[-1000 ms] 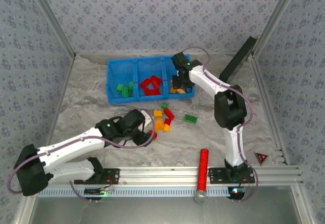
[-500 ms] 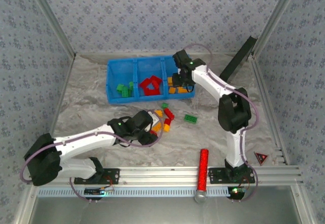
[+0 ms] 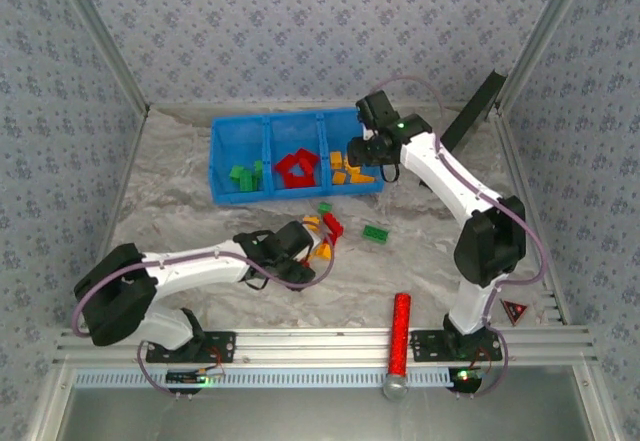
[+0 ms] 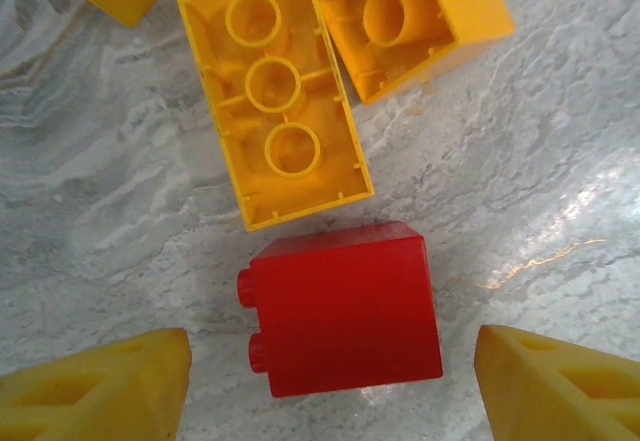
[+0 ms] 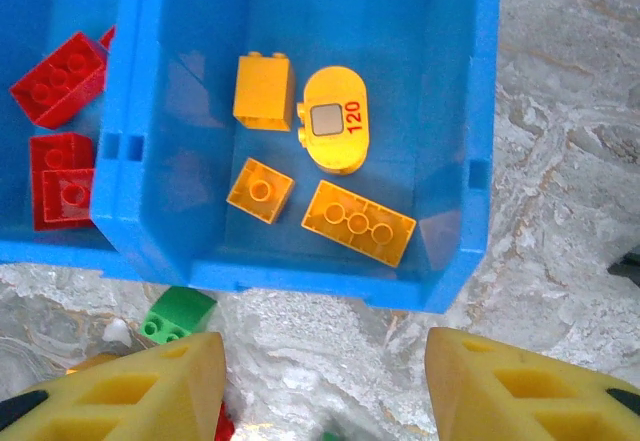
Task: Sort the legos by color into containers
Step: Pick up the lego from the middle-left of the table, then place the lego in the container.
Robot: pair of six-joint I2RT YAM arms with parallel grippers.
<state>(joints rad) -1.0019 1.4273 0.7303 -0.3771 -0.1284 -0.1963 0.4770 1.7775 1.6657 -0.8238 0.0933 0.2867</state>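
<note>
My left gripper [image 4: 335,386] is open just over the table, its yellow fingers [image 4: 100,391] on either side of a red lego [image 4: 345,321] lying on its side. Just beyond lie a long yellow lego [image 4: 275,91] and a square one [image 4: 410,16], both upside down. From above, the left gripper [image 3: 303,253] sits at the loose pile. My right gripper [image 5: 325,381] is open and holds nothing, over the table by the near wall of the blue tray [image 5: 470,176], whose right container holds several yellow legos [image 5: 358,223]. Red legos [image 3: 296,168] fill the middle container and green legos [image 3: 245,174] the left.
Loose on the table lie a flat green lego [image 3: 376,232], a small green one [image 3: 324,207] and a red one [image 3: 332,225]. A long red cylinder [image 3: 399,333] lies at the near rail. A red triangle [image 3: 515,310] lies at the right.
The left gripper has come down to the loose pile. The right gripper has risen from the yellow container, and its elbow swung right.
</note>
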